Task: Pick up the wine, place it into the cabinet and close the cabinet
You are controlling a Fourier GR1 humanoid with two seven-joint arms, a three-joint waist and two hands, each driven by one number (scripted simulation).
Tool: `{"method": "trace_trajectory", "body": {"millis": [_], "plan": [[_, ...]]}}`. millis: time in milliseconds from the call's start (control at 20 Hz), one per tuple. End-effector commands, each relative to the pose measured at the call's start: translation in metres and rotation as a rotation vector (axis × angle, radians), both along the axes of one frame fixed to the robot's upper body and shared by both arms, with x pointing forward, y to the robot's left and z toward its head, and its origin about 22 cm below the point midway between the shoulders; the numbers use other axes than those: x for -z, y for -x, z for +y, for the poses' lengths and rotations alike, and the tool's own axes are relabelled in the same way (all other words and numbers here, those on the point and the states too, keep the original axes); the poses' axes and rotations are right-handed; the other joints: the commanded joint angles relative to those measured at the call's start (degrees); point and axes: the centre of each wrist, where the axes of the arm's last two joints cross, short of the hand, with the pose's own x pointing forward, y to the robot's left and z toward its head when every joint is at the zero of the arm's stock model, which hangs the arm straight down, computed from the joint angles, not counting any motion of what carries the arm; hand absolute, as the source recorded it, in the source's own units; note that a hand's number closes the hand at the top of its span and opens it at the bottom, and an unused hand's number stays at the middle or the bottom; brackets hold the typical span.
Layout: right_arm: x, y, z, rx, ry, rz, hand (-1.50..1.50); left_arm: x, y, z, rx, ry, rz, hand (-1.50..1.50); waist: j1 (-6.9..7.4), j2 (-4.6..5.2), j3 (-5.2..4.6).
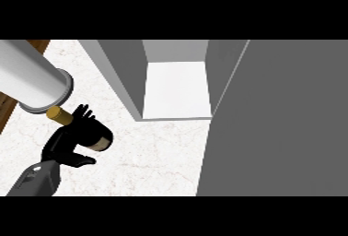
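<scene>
head view shows you one black hand, the left hand [71, 140], coming up from the low left corner on its grey forearm [35, 180]. its fingers are spread open at the wine [95, 137], a dark bottle lying tipped against the hand. you can see the bottle's round end [101, 142], pale with a dark ring, poking out just past the fingers on the side toward the cabinet. the thumb [83, 160] sticks out below the bottle. the fingertips [82, 110] fan up a little above the bottle, and a gold cork end [60, 115] shows just beside them, on the side away from the cabinet. most of the bottle is hidden by the hand, so you cannot tell how much of it touches the counter.

the white speckled counter [156, 156] lies under the hand. up and across from the fingers stands the cabinet [175, 87], open, with a bright white floor inside and grey walls. its big grey door [279, 120] is swung out and fills the far side of the view, well apart from the fingers. the wine is outside the cabinet, near its front corner.

a fat white tube [31, 76] with a grey ring at its end hangs just above the fingertips, close to the cork end. a strip of brown wood [8, 113] shows at the edge beyond it.

you cannot see the right hand here.
</scene>
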Motion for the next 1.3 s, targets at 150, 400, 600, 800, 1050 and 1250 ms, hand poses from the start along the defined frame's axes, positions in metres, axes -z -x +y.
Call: {"method": "trace_trajectory", "body": {"millis": [150,400,600,800,1050,1250], "plan": [[0.004,0.03,-0.006,-0.066,0.001,0.038,-1.5,0.01,0.007,0.001,0.01,0.14,-0.04,1.5,-0.45,-0.03,-0.03],[0.004,0.017,-0.003,-0.081,-0.011,0.03,-1.5,-0.003,-0.015,-0.014,0.124,0.13,-0.104,1.5,-0.1,0.09,-0.02],[0.006,0.02,-0.005,-0.05,-0.011,0.044,-1.5,-0.003,-0.01,-0.022,0.192,0.029,-0.232,1.5,0.03,-0.22,0.0],[0.007,0.017,-0.011,-0.063,0.0,0.019,-1.5,-0.005,-0.02,-0.038,0.162,0.001,-0.324,1.5,-0.2,0.07,0.06],[0.003,0.016,-0.018,-0.032,-0.006,0.037,-1.5,0.002,-0.015,-0.068,-0.032,-0.064,-0.378,1.5,1.15,-0.46,0.21],[0.007,0.022,-0.011,-0.034,-0.002,0.046,-1.5,0.014,-0.002,-0.119,-0.192,-0.098,-0.396,1.5,1.64,-0.79,0.23]]}}
